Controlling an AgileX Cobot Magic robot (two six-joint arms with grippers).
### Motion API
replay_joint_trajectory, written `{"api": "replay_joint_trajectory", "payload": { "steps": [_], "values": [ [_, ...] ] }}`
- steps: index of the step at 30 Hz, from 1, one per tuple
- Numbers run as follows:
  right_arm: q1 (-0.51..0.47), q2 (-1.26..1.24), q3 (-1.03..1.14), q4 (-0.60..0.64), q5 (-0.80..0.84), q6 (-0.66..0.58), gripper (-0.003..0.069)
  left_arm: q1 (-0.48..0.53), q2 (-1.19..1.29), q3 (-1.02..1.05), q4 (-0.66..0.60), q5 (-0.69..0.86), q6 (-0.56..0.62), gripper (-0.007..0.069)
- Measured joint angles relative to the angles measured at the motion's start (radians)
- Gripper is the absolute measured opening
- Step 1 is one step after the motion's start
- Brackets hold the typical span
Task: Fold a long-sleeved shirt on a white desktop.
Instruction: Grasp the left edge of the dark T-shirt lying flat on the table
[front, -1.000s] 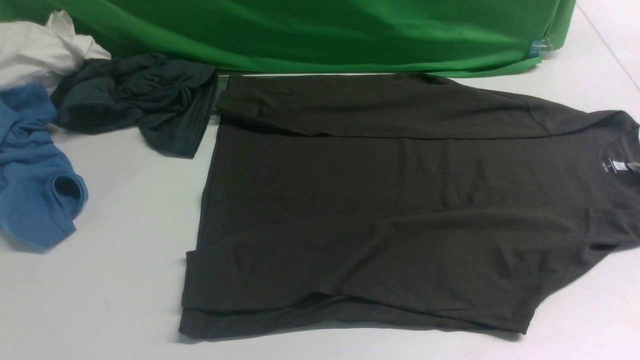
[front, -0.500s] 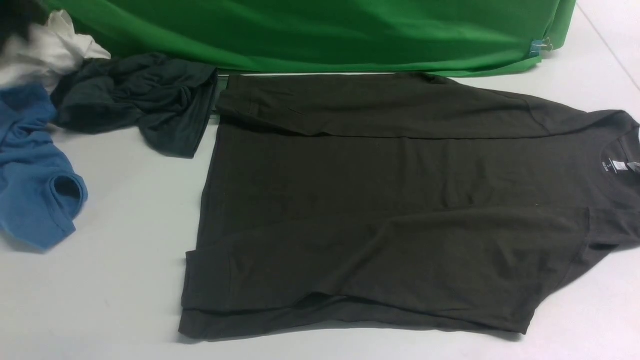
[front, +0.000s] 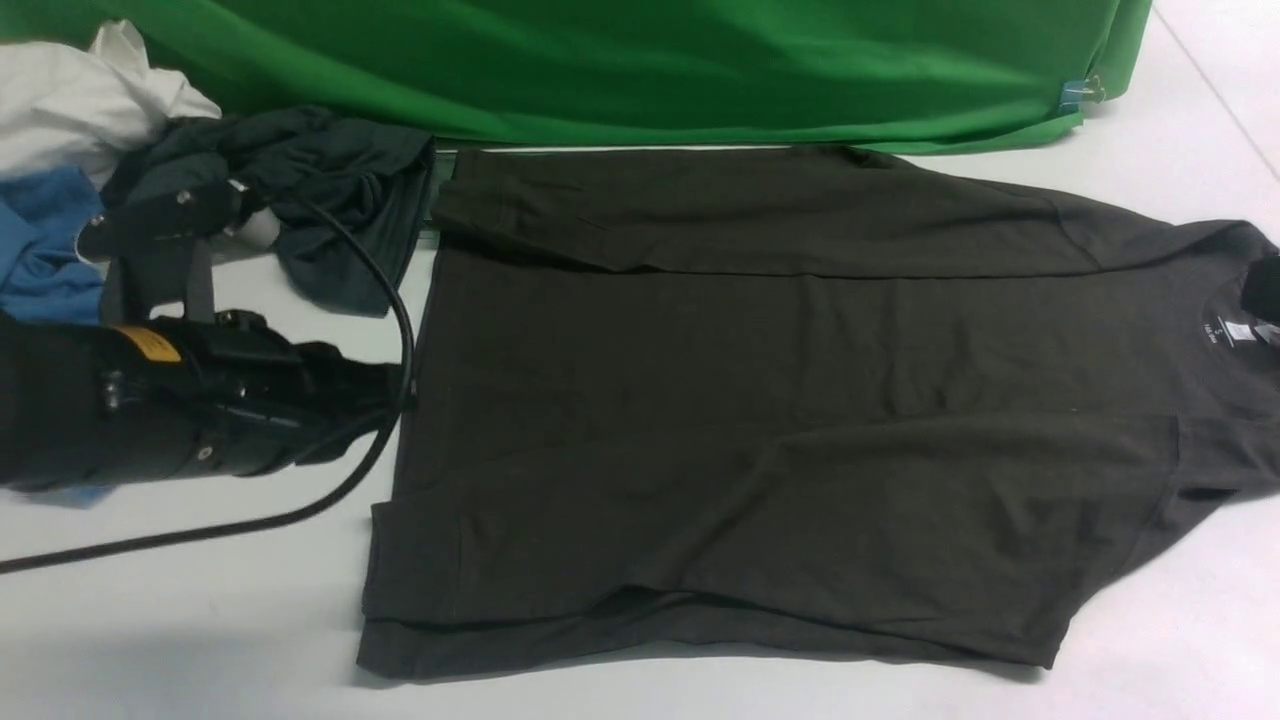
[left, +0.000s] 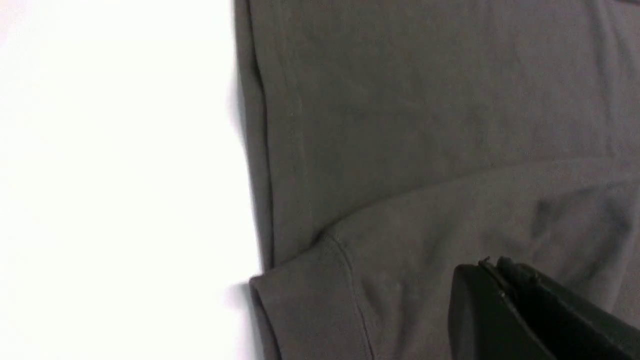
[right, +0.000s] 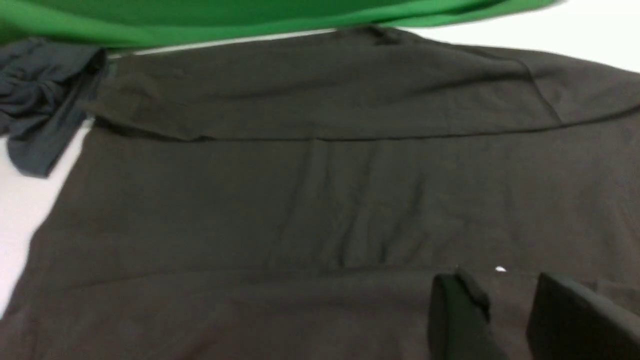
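The large dark olive-brown knit long-sleeved shirt (front: 760, 400) lay flat on the smooth matte white counter (front: 200, 620). Its hem was toward the robot's left and its round neck toward the right, and both sleeves were laid lengthwise across the body. The left hand (left: 487, 285) was at the hem edge, partway along it. In the left wrist view its tips hung over the near sleeve, close to the stitched cuff (left: 310, 310). They did not touch the cloth.

That hand's two black fingers were pressed together with no fabric caught between them. A black cable (front: 390, 300) looped from the left arm over the counter. The right hand (right: 500, 295) was over the neck end of the shirt, beside the small white neck label (front: 1238, 332). Its blunt black fingers (right: 457, 310) stood partly spread with only a gap between them, holding nothing.

The shirt's knit looked soft and dull, with shallow wrinkles and a ridged seam at the shoulder. Beyond it hung a smooth green cloth (front: 640, 70). At the far left lay a crumpled dark grey-teal garment (front: 340, 200), a blue garment (front: 40, 250) and a white garment (front: 70, 100).
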Motion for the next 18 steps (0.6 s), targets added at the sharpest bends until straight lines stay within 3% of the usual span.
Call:
{"api": "replay_joint_trajectory", "payload": {
  "steps": [2, 5, 8, 11, 16, 18],
  "values": [
    [0.014, 0.000, 0.000, 0.004, 0.006, -0.008, 0.0240, 0.000, 0.013, 0.000, -0.005, 0.006, 0.006, 0.0037],
    [0.048, 0.000, 0.000, 0.005, 0.042, -0.047, 0.0240, 0.001, 0.048, -0.043, 0.007, 0.137, 0.058, 0.0037],
    [0.120, 0.000, 0.000, 0.007, 0.117, -0.087, 0.0240, 0.003, 0.121, -0.225, 0.075, 0.375, 0.102, 0.0041],
    [0.164, 0.002, 0.000, 0.007, 0.147, -0.107, 0.0240, 0.005, 0.166, -0.344, 0.123, 0.474, 0.099, 0.0050],
    [0.264, 0.007, 0.000, 0.007, 0.172, -0.130, 0.0240, 0.009, 0.245, -0.468, 0.184, 0.570, 0.096, 0.0137],
    [0.289, 0.007, 0.000, 0.008, 0.171, -0.130, 0.0240, 0.009, 0.287, -0.455, 0.210, 0.570, 0.113, 0.0241]
  ]
}}
